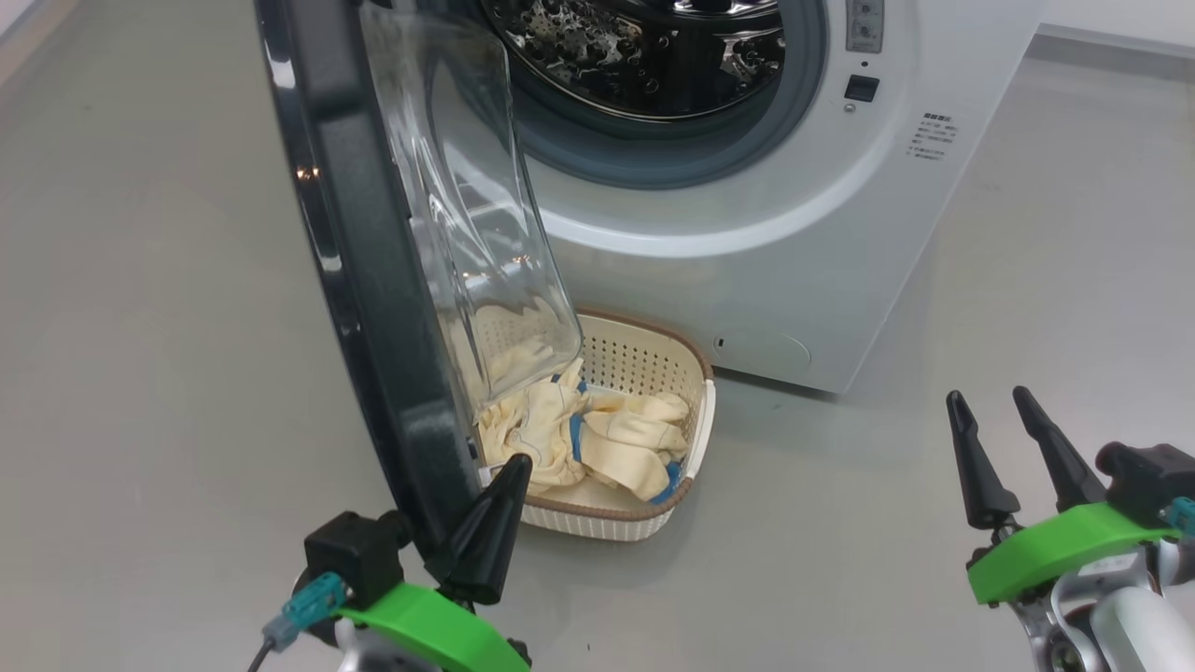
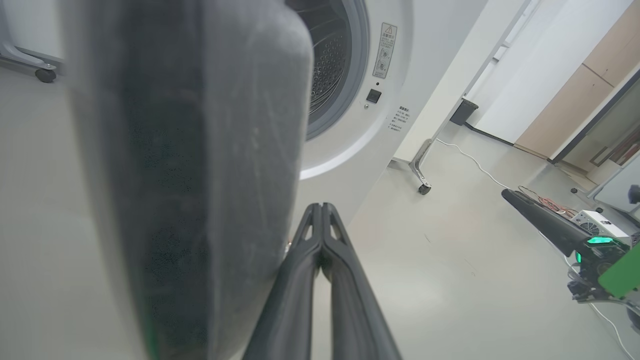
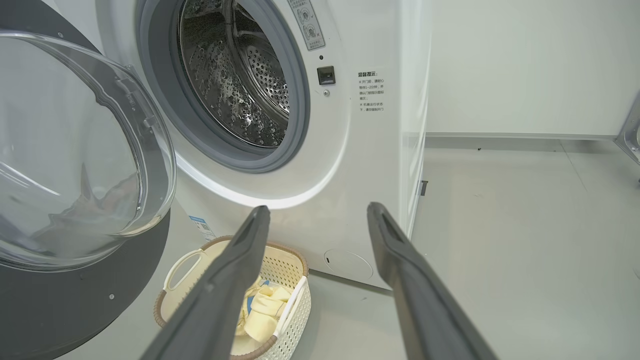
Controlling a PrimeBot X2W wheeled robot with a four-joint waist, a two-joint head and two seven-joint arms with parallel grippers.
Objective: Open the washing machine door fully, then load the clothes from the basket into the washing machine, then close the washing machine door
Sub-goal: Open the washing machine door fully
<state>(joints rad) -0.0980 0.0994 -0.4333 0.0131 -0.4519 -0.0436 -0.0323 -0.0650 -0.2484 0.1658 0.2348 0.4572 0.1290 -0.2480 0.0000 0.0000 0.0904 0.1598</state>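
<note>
The white washing machine stands at the top of the head view with its steel drum exposed. Its door is swung out toward me, black rim edge-on and glass bowl facing the opening. Under the door sits the cream basket holding the pale yellow and blue clothes. My left gripper is shut on nothing, close beside the door's lower rim on its inner side; whether they touch I cannot tell. My right gripper hangs open on the right, well away from the basket.
Grey floor spreads on both sides of the machine. In the left wrist view a frame leg on a caster stands to the machine's right, with loose cables and a small white box further right. A pale wall stands beyond the machine.
</note>
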